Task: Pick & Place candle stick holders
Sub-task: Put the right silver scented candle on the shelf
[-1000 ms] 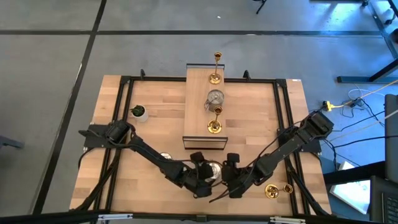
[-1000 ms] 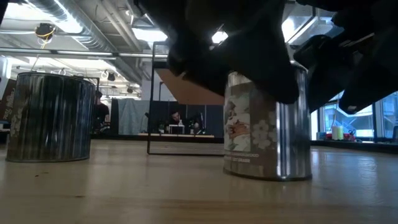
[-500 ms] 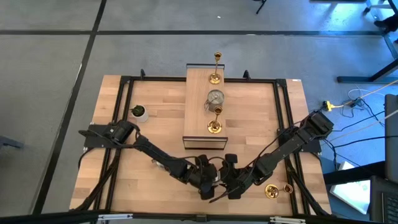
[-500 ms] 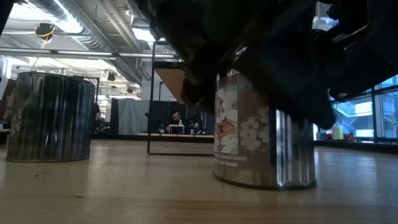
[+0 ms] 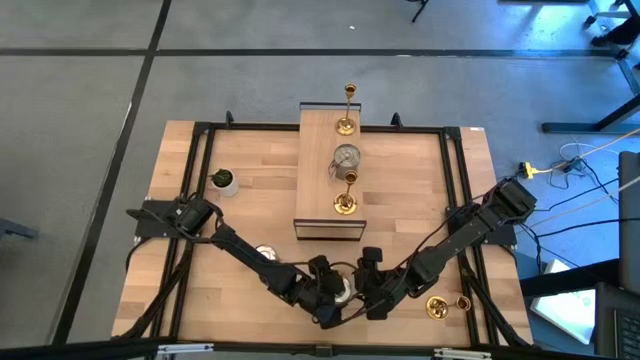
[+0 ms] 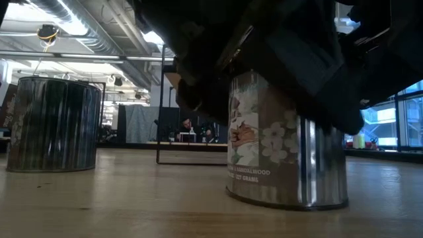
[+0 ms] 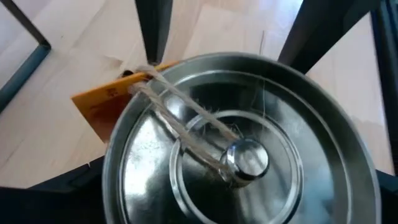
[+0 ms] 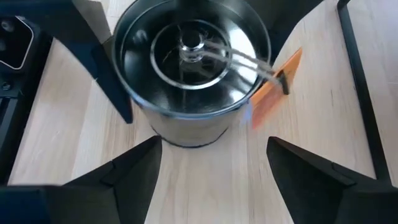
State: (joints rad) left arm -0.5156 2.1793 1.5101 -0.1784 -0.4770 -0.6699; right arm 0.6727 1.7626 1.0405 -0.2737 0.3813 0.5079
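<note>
You have three holders up on the raised board [image 5: 318,150]: a gold candlestick [image 5: 347,124] at its far end, a silver holder [image 5: 346,156] in the middle, and a second gold candlestick [image 5: 345,204] at its near end. By my reckoning that leaves three on the worktop [image 5: 420,200], so you are about halfway.

To the left of the board's near end stands a spare tin [image 5: 265,254], untouched. Just off that near end, closer to you, the left gripper [image 5: 332,295] sits over the tagged tin [image 5: 343,289]. Its fingers [image 8: 113,81] straddle the tin and are wide open, not pinching it. The tin's base looks to be on the wood. The right gripper [image 8: 214,146] faces it from the other side with its fingers spread wide and empty, the tin just beyond their tips. Further right of the board's near end, the last gold candlestick [image 5: 440,307] lies on its side.

Against the frame a second ago, the tagged tin is further from the board and nearer the front edge, looming larger at worktop height, and the left gripper has gone with it. The right gripper has barely shifted, and the board's three holders, the spare tin and the fallen candlestick are where they were.
</note>
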